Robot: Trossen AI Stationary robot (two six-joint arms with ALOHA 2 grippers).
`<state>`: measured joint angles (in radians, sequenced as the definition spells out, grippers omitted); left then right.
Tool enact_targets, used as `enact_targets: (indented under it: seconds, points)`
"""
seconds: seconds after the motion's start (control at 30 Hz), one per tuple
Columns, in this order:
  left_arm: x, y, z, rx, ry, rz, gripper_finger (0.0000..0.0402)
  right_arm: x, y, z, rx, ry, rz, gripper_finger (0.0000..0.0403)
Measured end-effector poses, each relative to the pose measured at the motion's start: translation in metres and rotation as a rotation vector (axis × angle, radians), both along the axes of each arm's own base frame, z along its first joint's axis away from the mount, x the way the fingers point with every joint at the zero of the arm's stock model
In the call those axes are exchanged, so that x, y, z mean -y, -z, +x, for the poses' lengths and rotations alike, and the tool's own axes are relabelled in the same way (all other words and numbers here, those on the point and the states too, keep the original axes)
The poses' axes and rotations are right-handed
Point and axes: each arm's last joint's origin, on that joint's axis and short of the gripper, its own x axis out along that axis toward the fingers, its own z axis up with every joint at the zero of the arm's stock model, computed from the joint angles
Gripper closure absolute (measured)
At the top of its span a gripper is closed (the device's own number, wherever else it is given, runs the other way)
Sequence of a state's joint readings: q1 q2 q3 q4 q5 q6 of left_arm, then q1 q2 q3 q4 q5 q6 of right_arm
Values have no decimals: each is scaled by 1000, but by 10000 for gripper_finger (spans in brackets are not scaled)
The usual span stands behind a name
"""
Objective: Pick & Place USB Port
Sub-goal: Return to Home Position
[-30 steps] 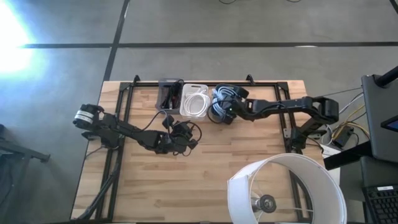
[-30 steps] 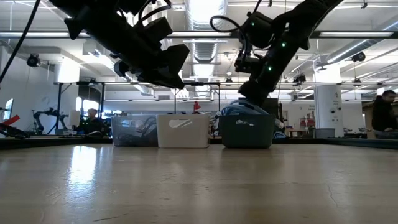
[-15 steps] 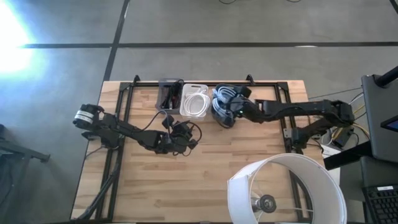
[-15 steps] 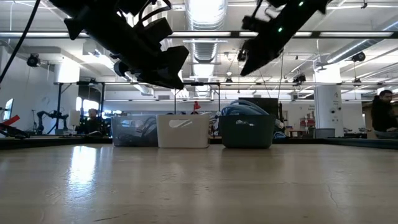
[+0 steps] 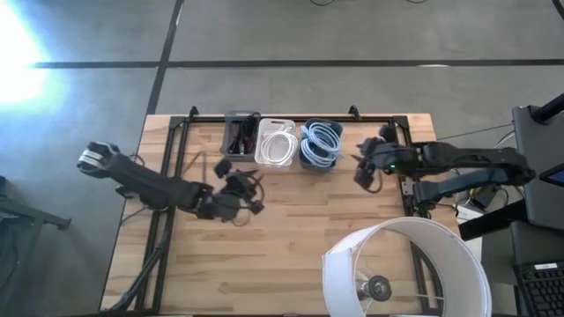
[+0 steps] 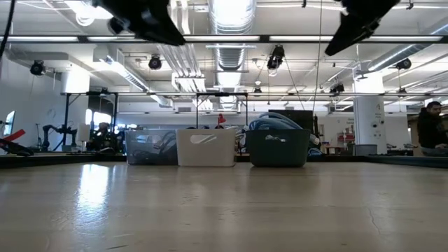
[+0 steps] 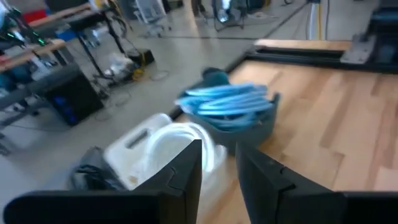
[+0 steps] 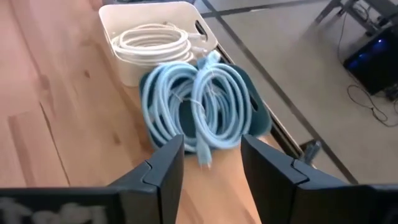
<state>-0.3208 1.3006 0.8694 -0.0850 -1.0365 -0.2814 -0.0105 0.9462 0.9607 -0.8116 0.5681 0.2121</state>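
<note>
Light-blue coiled cables lie in the dark-blue plastic bin at the far edge of the wooden table. Left gripper and right gripper gape empty. We judge homing underway; next, fold arms clear.

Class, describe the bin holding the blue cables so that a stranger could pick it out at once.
On the wooden table, three bins stand in a row along one edge. It is the end bin beside the white bin: dark blue, heaped with coiled light-blue cables, not white ones.

One camera looks down on the table, one level across it. Wrist cameras share the bins, seemingly close.
</note>
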Motion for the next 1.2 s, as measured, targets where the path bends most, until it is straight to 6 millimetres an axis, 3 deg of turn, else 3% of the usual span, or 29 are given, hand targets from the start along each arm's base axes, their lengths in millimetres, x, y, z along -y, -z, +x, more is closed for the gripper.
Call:
enact_targets:
  seconds: [0.2,0.33,0.5,0.83,0.97,1.2]
  points:
    - [-9,-23,-45,-37,-73,64,305,0,-12,-35,38,-5,-5,255]
    - [-16,-24,-66,-108,-47,39,305,0,-12,-51,85,6,5,252]
    - [-23,-11,-84,-124,-67,33,305,-1,-2,-64,93,-1,-2,245]
    - [-36,45,-120,-36,-81,-26,305,-1,11,-90,162,-3,-8,258]
    - [-39,58,-129,10,4,-44,305,-1,17,-104,203,-7,-14,263]
    - [-39,60,-140,122,235,-4,305,-4,14,-125,327,-118,-3,265]
